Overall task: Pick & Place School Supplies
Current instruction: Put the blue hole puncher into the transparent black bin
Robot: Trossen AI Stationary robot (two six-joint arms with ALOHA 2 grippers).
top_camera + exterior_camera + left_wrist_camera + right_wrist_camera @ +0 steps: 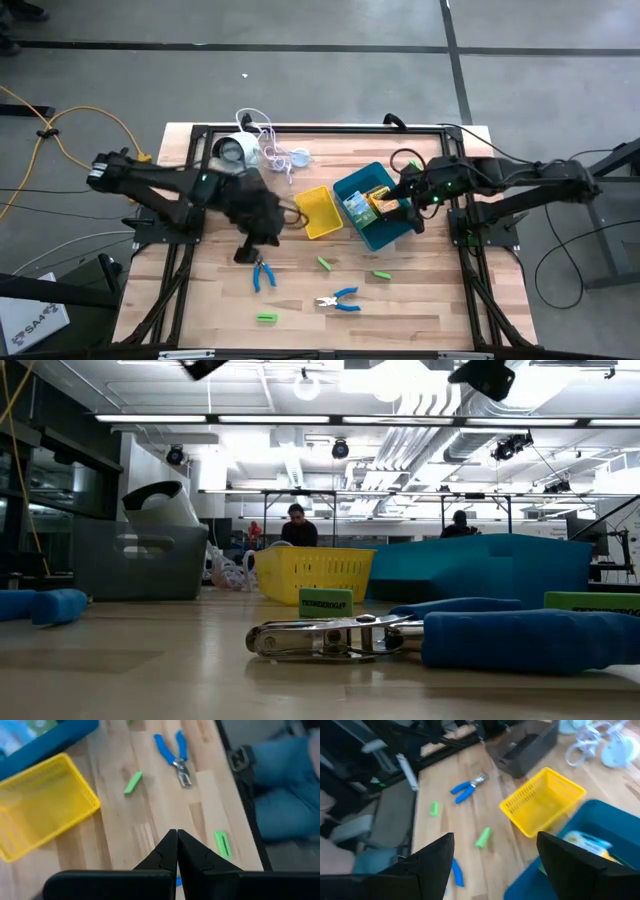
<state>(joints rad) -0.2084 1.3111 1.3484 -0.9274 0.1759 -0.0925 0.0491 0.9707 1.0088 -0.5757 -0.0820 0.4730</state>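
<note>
Two blue-handled pliers (263,273) (340,299) lie flat on the wooden table, with green blocks (324,263) (381,273) (265,317) around them. Printed packs (360,205) lie inside the blue tray (392,232). My left gripper (244,256) (176,837) hangs shut and empty above the table, just left of the yellow tray (320,212), over one pair of pliers. My right gripper (412,210) (495,847) stands open and empty above the blue tray (590,820). In the low view the nearest pliers (400,635) fill the foreground.
A grey tray (525,747) stands at the far left, partly under my left arm. Beside it at the far edge lies a white round device (232,150) with its cord (280,152). Black frame rails (480,290) run along the table's sides. People show in the room behind (297,525).
</note>
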